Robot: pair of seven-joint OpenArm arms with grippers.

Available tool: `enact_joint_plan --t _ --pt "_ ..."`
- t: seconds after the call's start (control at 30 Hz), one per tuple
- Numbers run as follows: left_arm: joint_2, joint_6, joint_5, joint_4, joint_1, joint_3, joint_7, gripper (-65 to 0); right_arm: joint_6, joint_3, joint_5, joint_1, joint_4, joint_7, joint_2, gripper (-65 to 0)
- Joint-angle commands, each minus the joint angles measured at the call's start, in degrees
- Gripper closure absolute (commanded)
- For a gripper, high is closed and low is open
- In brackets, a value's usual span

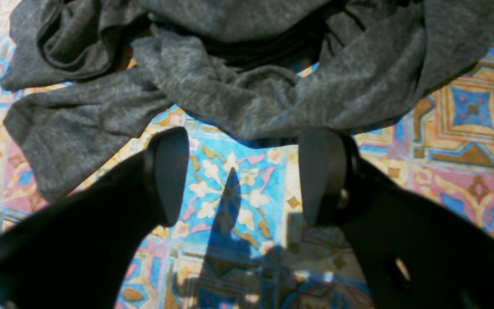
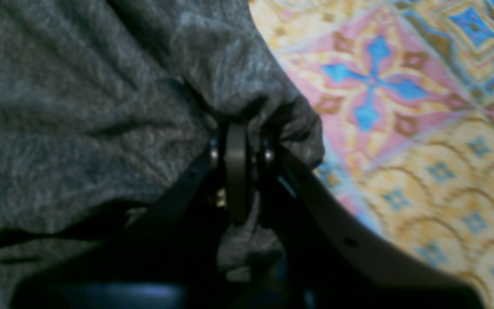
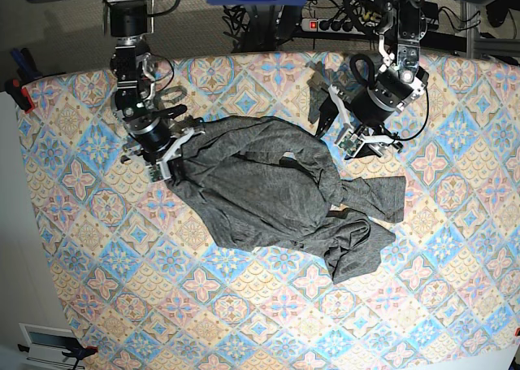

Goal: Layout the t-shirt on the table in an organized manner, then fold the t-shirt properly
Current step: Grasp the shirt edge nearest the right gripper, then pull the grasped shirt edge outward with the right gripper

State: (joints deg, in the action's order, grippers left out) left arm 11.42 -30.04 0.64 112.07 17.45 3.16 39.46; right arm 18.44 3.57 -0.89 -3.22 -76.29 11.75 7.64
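On the table (image 3: 97, 248), the crumpled dark grey t-shirt (image 3: 276, 195) lies mid-surface. At its far-left edge, the right gripper (image 2: 238, 141) pinches a fold of fabric. Farther right, the left gripper (image 1: 242, 176) is spread wide, grasping nothing, just beside the shirt.

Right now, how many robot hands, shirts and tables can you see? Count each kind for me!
Robot grippers: 2, the left gripper with its fingers apart, and the right gripper pinching the shirt
Grey t-shirt: 1, crumpled
Table with the flowery tile cloth: 1
Total: 4
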Motion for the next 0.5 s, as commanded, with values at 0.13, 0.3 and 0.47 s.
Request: enact_joint_plan --t 0.13,0.3,0.47 --pt "0.14 0.20 -0.51 0.85 -0.27 -0.04 -1.18 -39.3 -1.34 9.75 0.84 2.56 -0.50 1.31 0.58 0.0" --pt "0.14 0.20 -0.51 0.85 -0.27 -0.13 -1.18 -39.3 -1.34 18.10 0.84 2.65 -0.50 1.31 0.49 0.0" --pt "0.14 0.20 -0.51 0.85 -0.27 -0.30 -1.18 -39.3 -1.34 21.35 0.84 6.78 -0.50 1.31 0.49 0.0"
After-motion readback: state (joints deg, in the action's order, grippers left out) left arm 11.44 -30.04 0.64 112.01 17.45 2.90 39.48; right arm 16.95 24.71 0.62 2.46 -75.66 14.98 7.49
